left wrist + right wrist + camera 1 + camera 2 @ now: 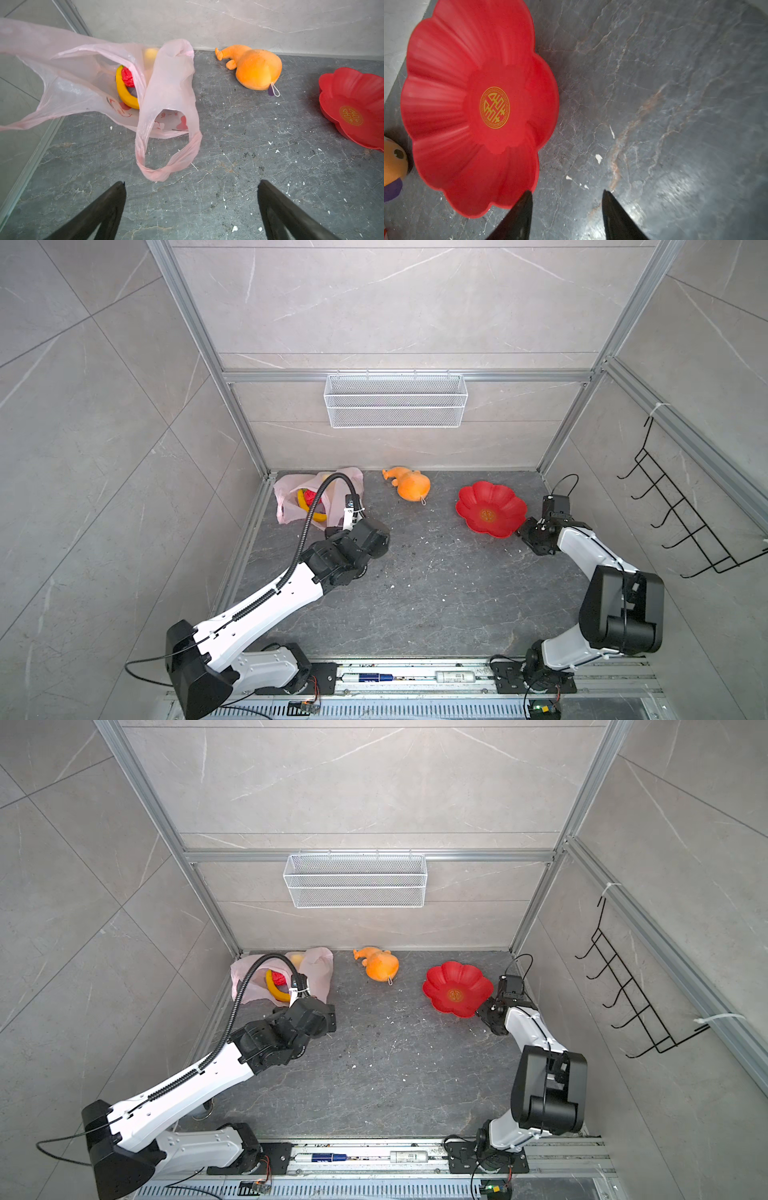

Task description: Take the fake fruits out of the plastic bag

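Pink plastic bag sits back-left on the worktop, fake fruits inside. Left end effector and right end effector are apart, empty. Snag the film and the bag probably drags.

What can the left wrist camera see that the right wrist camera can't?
Only the left wrist view shows the plastic bag, with a banana and a red fruit visible in its mouth, and the left gripper, wide open. Only the right wrist view shows the right gripper, jaws apart, one fingertip at the rim of the red flower plate. Both show that plate, the orange plush toy and the dark stone table.
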Tool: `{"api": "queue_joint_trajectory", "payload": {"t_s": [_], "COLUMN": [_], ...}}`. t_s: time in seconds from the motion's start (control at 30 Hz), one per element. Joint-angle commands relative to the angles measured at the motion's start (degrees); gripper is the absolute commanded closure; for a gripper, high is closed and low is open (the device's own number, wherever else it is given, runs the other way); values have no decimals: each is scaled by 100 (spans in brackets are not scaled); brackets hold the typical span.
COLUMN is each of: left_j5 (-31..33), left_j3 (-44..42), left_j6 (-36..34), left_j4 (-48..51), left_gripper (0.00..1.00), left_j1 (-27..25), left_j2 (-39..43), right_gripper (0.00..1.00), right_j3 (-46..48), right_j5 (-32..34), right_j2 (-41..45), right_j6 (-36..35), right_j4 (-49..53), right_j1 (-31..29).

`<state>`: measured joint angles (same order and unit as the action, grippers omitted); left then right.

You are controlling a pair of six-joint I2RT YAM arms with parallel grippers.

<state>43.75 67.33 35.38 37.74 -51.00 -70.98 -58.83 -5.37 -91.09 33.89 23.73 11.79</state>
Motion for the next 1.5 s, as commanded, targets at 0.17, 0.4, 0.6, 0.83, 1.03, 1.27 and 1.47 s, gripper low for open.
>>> {"api": "queue_joint_trajectory", "payload": {"t_s": [0.17,0.4,0.6,0.83,1.03,1.27,1.47], "left_j5": [616,730,828,880,968,1017,1019], "left_j3": [499,545,536,370,143,-275,-636], "left_j6": [-76,-115,-82,18,222,103,-288], "left_j4": [17,12,6,60,197,-3,-358], "left_gripper": [0,0,0,0,0,0,0], "left_j1": [-191,-193,-193,-191,-194,-191,-182], "left_j2": [-405,-534,-497,-365,-130,260,780], "right_gripper": [44,52,62,78,97,100,100], "right_j3": [-438,-705,-718,-733,-704,-81,740], "right_j5": [-585,-712,-768,-841,-955,-811,-647], "right_j2": [-671,-1227,-1459,-1559,-1546,-809,449], "right_j6": [-190,-86,-39,-55,-62,51,233], "right_j4": [-588,-695,-880,-932,-840,-496,45], "right_j1": [95,88,86,95,78,-204,-570]}}
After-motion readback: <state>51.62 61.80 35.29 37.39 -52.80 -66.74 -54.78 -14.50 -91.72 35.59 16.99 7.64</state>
